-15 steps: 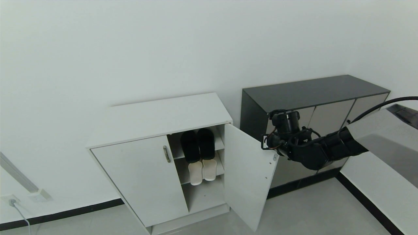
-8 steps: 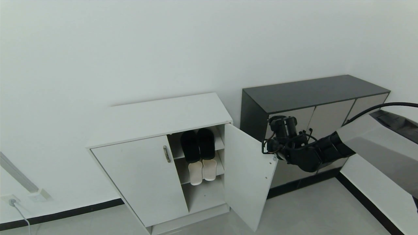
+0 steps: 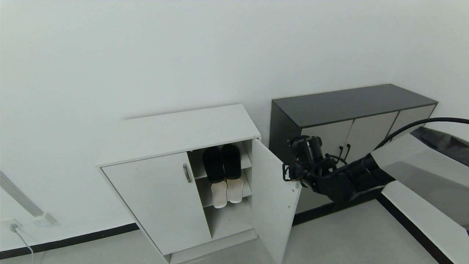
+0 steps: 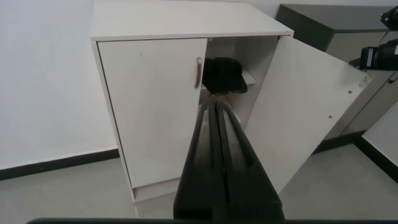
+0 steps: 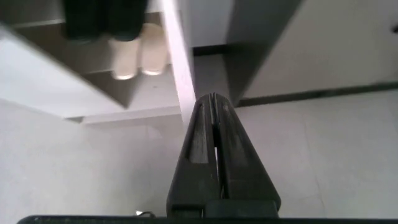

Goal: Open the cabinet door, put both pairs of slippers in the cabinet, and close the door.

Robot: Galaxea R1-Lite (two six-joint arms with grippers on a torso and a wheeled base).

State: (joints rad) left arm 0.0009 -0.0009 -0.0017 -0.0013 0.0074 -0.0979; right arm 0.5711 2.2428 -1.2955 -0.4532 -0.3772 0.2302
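Note:
The white cabinet (image 3: 176, 134) stands against the wall, its left door closed and its right door (image 3: 273, 194) swung partly open. A black pair of slippers (image 3: 221, 161) lies on the upper shelf and a white pair (image 3: 227, 192) on the shelf below. My right gripper (image 3: 288, 172) is shut and rests against the outer face of the open door near its free edge (image 5: 177, 68); its wrist view has the gripper (image 5: 213, 98) beside that edge, with the white slippers (image 5: 140, 56) beyond. My left gripper (image 4: 215, 102) is shut, held in front of the cabinet, apart from it.
A dark-topped sideboard (image 3: 351, 102) stands right of the cabinet, just behind the right arm. A wall socket with a cable (image 3: 13, 225) sits low on the left. Grey floor (image 3: 348, 238) lies open in front of both cabinets.
My right arm has moved left and a little down, pushing the right door, which has swung some way toward closed. The slippers have not moved.

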